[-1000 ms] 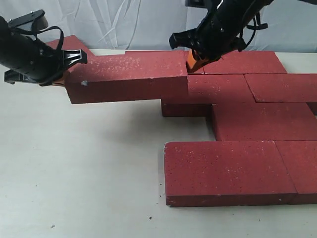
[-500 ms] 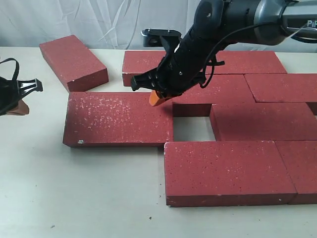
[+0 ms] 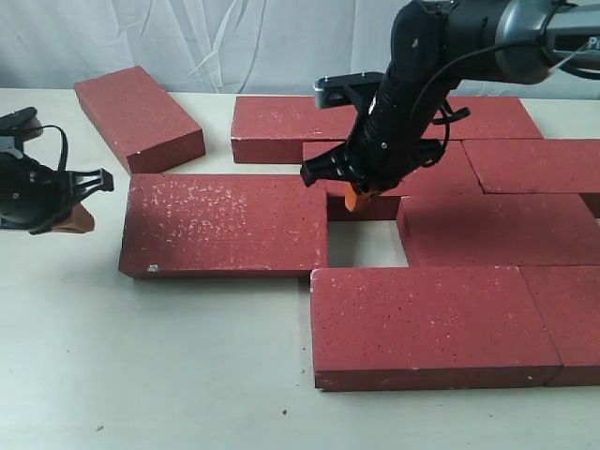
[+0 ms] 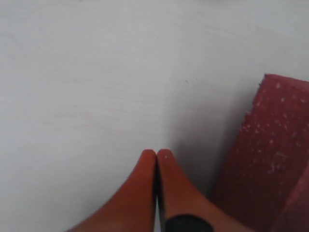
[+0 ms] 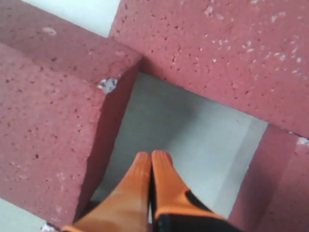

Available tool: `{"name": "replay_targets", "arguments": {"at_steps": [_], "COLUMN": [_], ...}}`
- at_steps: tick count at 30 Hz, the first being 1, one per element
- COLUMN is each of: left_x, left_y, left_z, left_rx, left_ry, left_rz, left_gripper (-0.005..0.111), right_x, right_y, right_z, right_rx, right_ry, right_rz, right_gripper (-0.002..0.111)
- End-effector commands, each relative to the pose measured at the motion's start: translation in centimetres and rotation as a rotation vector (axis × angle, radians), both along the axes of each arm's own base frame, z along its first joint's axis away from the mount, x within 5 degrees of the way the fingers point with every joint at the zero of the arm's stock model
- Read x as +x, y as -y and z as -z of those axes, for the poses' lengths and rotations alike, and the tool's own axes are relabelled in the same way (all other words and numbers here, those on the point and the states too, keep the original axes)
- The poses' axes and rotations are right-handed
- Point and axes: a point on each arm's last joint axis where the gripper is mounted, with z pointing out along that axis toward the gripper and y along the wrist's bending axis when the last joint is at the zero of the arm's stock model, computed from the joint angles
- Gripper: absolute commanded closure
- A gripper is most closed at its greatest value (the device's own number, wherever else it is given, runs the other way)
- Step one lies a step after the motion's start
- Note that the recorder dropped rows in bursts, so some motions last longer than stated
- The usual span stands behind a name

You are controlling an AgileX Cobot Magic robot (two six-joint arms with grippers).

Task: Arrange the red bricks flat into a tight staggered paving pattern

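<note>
Several dark red speckled bricks lie flat on the white table [image 3: 141, 375]. One long brick [image 3: 225, 225] sits left of a small square gap [image 3: 366, 246] in the pattern. My right gripper [image 3: 354, 199] is shut and empty, its orange fingertips hanging at the gap's far edge. The right wrist view shows that gripper [image 5: 152, 155] shut over the bare gap [image 5: 193, 135], walled in by bricks [image 5: 43, 121]. My left gripper [image 3: 70, 217] is shut and empty, just left of the long brick. The left wrist view shows this gripper [image 4: 157, 153] beside that brick's end [image 4: 270, 164].
A loose brick [image 3: 141, 117] lies askew at the back left. Another brick [image 3: 286, 127] lies along the back, and a front row [image 3: 431, 323] runs to the right edge. A white curtain [image 3: 187, 37] hangs behind.
The long brick, held up between both grippers a second ago, now lies flat. The right gripper has moved right over the gap. The left gripper has come closer to the brick's left end.
</note>
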Motion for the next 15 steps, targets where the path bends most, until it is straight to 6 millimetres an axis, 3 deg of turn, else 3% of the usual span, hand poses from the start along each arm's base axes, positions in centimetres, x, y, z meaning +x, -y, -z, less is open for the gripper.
{"name": "replay_targets", "arguments": {"at_steps": [1, 9, 15], "left_x": [0.0, 0.0, -0.2], "left_y": [0.7, -0.9, -2.0], "left_z": [0.7, 0.8, 0.8], "left_rx": [-0.019, -0.005, 0.000], "left_ry": [-0.012, -0.019, -0.031], "left_rz": [0.021, -0.004, -0.017], "left_gripper": [0.107, 0.107, 0.107], "right_x": [-0.3, -1.6, -1.7], "right_y": [-1.3, -4.6, -4.8], "right_z": [1.1, 1.9, 1.7], "right_rx": [0.043, 0.088, 0.088], "right_ry": [-0.025, -0.016, -0.006], "right_rz": [0.012, -0.045, -0.043], "right_gripper": [0.109, 0.109, 0.109]}}
